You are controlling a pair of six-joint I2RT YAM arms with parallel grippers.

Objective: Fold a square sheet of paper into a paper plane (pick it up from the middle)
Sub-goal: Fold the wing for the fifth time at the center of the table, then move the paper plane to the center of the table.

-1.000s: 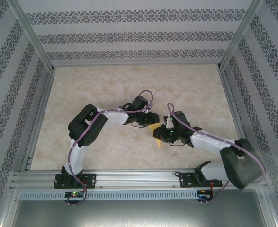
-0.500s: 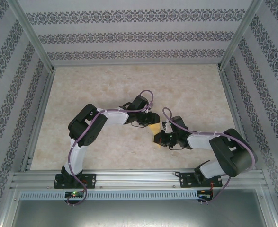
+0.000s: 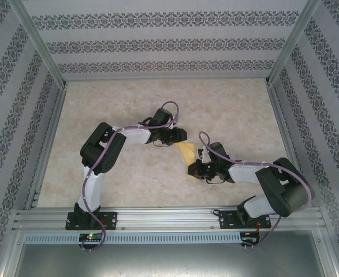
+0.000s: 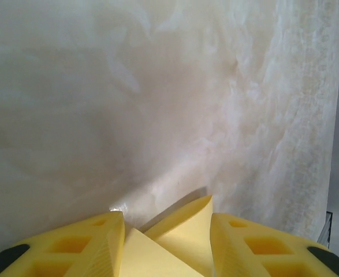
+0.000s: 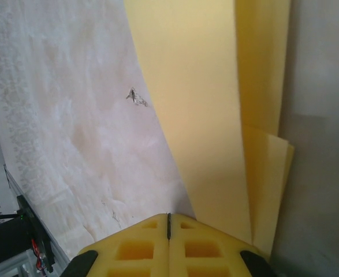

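The half-folded yellow paper (image 3: 187, 153) lies flat mid-tabletop. The right end effector (image 5: 169, 218), clenched and empty, sits at its near end, probably pinning it. The left end effector (image 4: 166, 222), released, straddles the far corner.

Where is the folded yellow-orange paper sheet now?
Top view: mid-table, the folded yellow-orange paper sheet sits between the left gripper and the right gripper.

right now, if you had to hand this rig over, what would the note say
Left gripper: open, with a folded corner of the paper sheet in the gap between its fingers.
Right gripper: shut, at the sheet's near end; no grip on it visible.
Sheet: lying mid-table between both grippers, already folded into layers.
Done: first folds.
Left: remaining folds; no plane shape yet.
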